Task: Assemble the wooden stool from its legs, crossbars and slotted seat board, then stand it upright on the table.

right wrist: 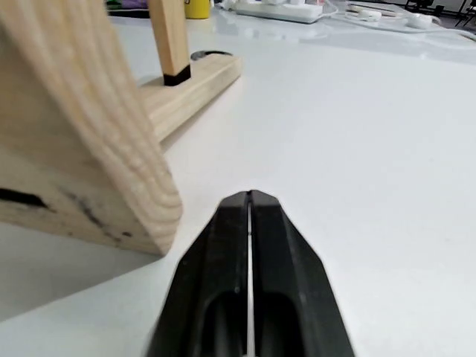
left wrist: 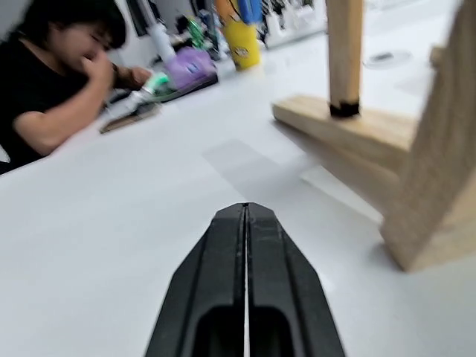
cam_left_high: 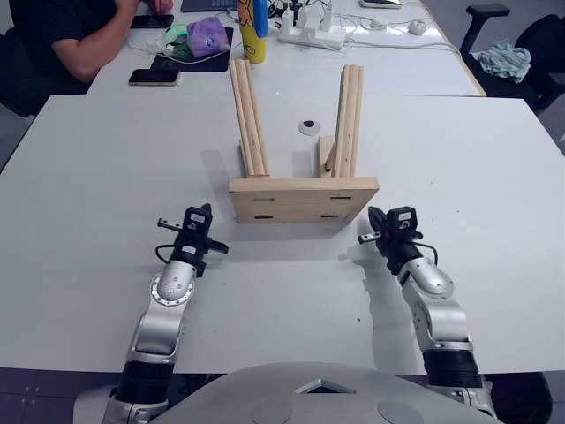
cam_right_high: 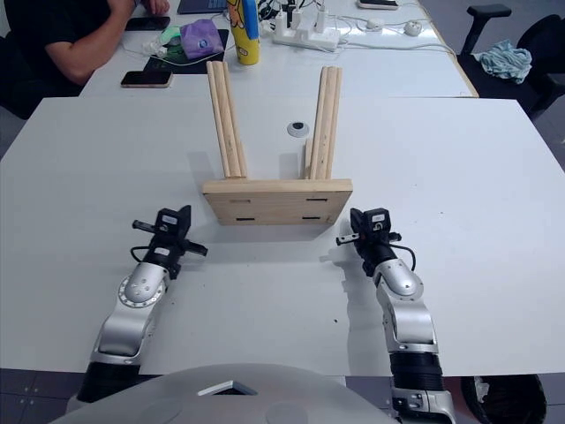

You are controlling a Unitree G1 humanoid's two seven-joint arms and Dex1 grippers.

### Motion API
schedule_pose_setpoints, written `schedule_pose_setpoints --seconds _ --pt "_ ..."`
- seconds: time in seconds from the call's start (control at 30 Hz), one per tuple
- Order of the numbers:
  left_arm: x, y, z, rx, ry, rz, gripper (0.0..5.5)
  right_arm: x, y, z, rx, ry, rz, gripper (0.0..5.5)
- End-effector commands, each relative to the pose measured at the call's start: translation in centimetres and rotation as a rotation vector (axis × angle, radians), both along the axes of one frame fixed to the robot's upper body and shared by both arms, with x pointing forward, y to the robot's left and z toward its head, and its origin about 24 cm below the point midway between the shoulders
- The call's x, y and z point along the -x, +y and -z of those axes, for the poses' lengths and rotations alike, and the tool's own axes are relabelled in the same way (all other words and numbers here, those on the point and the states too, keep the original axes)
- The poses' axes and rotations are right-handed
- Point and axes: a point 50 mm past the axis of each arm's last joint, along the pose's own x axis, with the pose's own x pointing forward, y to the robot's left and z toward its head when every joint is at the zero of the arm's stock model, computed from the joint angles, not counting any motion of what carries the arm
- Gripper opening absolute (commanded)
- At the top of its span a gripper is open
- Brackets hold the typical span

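Stool [cam_left_high: 303, 199] is laid sideways; left end effector [cam_left_high: 202, 213] and right end effector [cam_left_high: 375, 215] are pressed together, empty. Pushed unevenly, it may be slid, not righted.

Pale tan stool [cam_left_high: 304, 198]; white table [cam_left_high: 106, 177].

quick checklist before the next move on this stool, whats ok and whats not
1. Fit of legs in seat board: ok, both pairs run out from it.
2. Fit of crossbar in its leg: ok, as the wrist views show it.
3. Is the stool upright: not ok; it lies on its side, board on edge, legs pointing away from the robot.
4. Is the left gripper ready to grasp: not ok; shut, empty, apart from the board's left end.
5. Is the right gripper ready: not ok; shut, empty, beside the board's right end.
6. Every joint fully home: cannot tell.
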Motion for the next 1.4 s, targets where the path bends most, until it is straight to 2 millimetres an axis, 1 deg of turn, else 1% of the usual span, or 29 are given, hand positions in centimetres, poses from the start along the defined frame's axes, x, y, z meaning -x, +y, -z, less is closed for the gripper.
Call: schedule_pose_setpoints --seconds 0.03,0.1,0.17,0.27,0.33,0.43,0.57,0.67,0.77,0.97,1.03,1.17,1.27,1.4 --pt "-1.1 -1.3 1.1 -0.015 0.042 0.083 0.00 -0.9 0.6 0.3 0.013 -0.014 -0.012 0.00" --pt "-1.3 -1.6 1.6 -0.020 0.071 0.108 0.00 -1.4 1.2 0.3 0.007 -0.024 -0.024 0.00" --pt "-1.4 -2.0 1.7 -0.015 0.088 0.140 0.00 -1.7 1.6 0.1 -0.002 -0.037 -0.040 0.00" --pt "-1.2 -3.0 1.6 0.006 0.107 0.197 0.00 -1.4 2.3 0.2 -0.024 -0.028 -0.072 0.00" --pt "-0.9 -3.7 1.5 0.025 0.111 0.235 0.00 -1.2 3.1 0.0 -0.048 -0.026 -0.119 0.00" --pt "-0.8 -4.9 0.8 0.060 0.108 0.300 0.00 -0.9 4.8 -0.5 -0.081 -0.047 -0.235 0.00" --pt "-1.0 -6.2 -1.2 0.094 0.060 0.362 0.00 -1.0 5.9 -1.7 -0.120 -0.064 -0.289 0.00" --pt "-1.3 -6.5 -2.9 0.108 0.018 0.371 0.00 -1.4 5.9 -3.6 -0.147 -0.099 -0.292 0.00" --pt "-1.5 -6.4 -4.5 0.112 -0.018 0.371 0.00 -1.8 5.9 -5.5 -0.173 -0.131 -0.295 0.00" --pt "-1.4 -5.8 -7.6 0.106 -0.084 0.367 0.00 -2.7 5.8 -8.8 -0.200 -0.176 -0.293 0.00" --pt "-1.7 -5.4 -9.1 0.107 -0.124 0.355 0.00 -2.8 5.7 -9.5 -0.204 -0.181 -0.293 0.00" --pt "-2.3 -5.1 -11.5 0.114 -0.182 0.350 0.00 -3.1 5.4 -10.3 -0.213 -0.190 -0.280 0.00" --pt "-2.5 -5.2 -12.4 0.117 -0.199 0.355 0.00 -3.5 5.6 -11.5 -0.231 -0.220 -0.278 0.00" --pt "-2.7 -5.3 -13.0 0.122 -0.210 0.361 0.00 -4.0 5.7 -13.2 -0.258 -0.264 -0.273 0.00"
